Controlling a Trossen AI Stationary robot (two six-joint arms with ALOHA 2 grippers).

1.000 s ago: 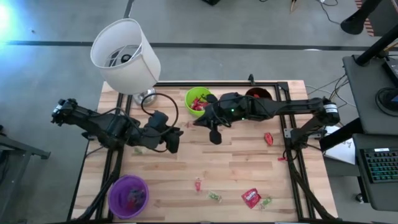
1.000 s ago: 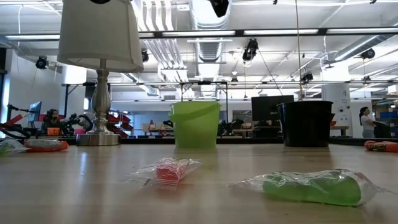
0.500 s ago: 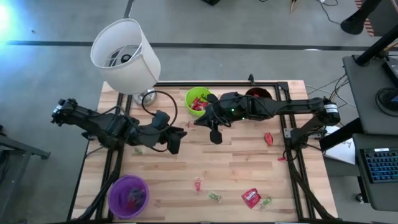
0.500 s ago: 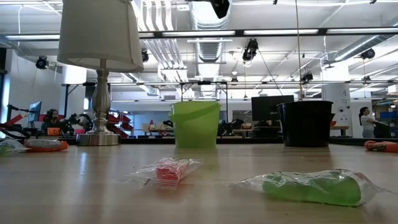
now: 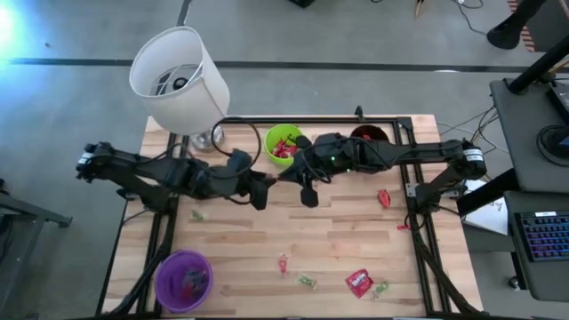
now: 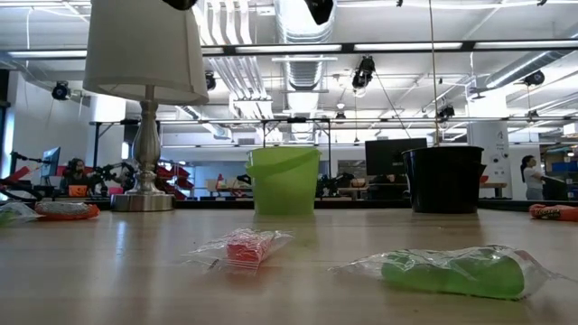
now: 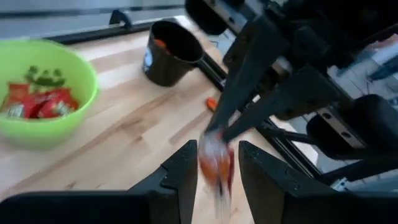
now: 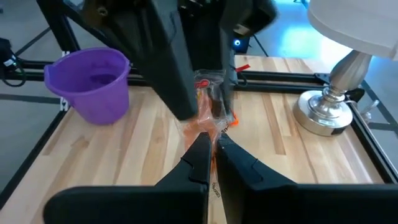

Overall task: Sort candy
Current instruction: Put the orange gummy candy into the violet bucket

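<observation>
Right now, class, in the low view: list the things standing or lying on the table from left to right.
Orange candy → lamp → red candy in clear wrap → green cup → green candy in clear wrap → black cup → candy at the right edge.

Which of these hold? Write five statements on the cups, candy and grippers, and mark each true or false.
1. The green cup holds red packets. True.
2. The purple cup stands beside the lamp. False: it sits at the table's opposite edge, well apart from the lamp.
3. The right gripper is shut on an orange-red candy. True.
4. The black cup lies tipped over. False: it stands upright.
5. No loose candy lies on the table. False: a red packet and others do.
</observation>
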